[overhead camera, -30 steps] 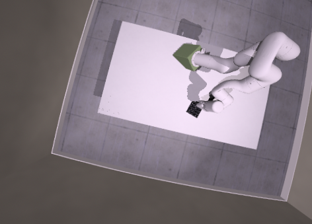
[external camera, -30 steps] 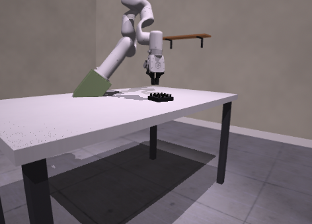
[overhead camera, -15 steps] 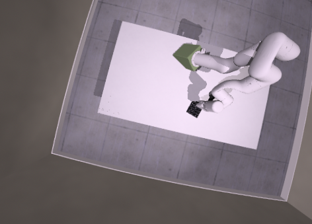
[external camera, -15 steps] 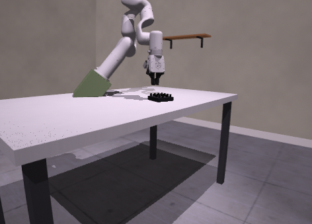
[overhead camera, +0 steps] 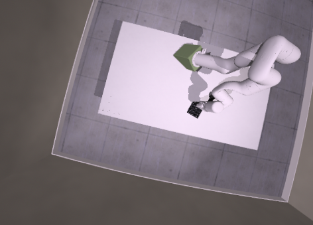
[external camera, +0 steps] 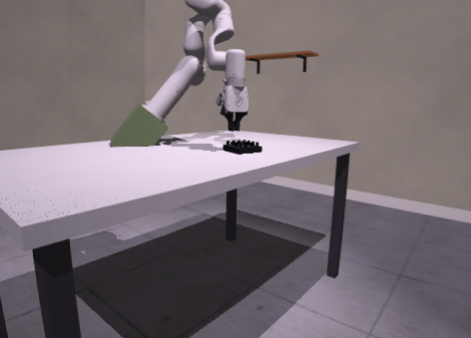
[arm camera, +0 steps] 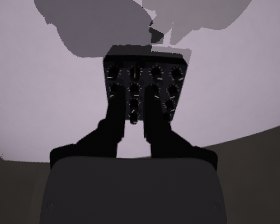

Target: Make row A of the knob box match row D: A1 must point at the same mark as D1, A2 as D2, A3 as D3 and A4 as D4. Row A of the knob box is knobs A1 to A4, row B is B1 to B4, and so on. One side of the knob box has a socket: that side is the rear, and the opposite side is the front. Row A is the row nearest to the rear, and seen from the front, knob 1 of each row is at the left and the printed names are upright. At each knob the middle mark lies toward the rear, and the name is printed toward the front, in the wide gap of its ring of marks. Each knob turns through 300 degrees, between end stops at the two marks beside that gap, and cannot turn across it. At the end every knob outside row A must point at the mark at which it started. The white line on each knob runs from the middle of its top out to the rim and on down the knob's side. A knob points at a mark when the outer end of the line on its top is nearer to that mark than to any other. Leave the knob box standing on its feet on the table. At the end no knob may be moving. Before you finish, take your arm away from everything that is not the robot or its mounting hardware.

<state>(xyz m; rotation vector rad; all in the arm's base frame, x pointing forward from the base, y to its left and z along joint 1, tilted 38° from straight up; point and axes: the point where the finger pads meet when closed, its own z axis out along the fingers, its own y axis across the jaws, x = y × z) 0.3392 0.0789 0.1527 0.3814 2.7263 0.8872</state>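
Note:
The black knob box [external camera: 242, 147] stands on the white table near the middle of its length. It also shows in the overhead view [overhead camera: 195, 109] and in the wrist view [arm camera: 146, 87], where its knobs are dark and their white lines cannot be read. My gripper [external camera: 235, 128] hangs straight down a little above the box's far edge, clear of the knobs. In the wrist view the two fingers stand a narrow gap apart with nothing between them, over the near rows of knobs.
The arm's green base block [external camera: 138, 128] sits on the table to the left of the box. A wooden shelf [external camera: 281, 55] hangs on the wall behind. The table's edge lies well to the right of the box.

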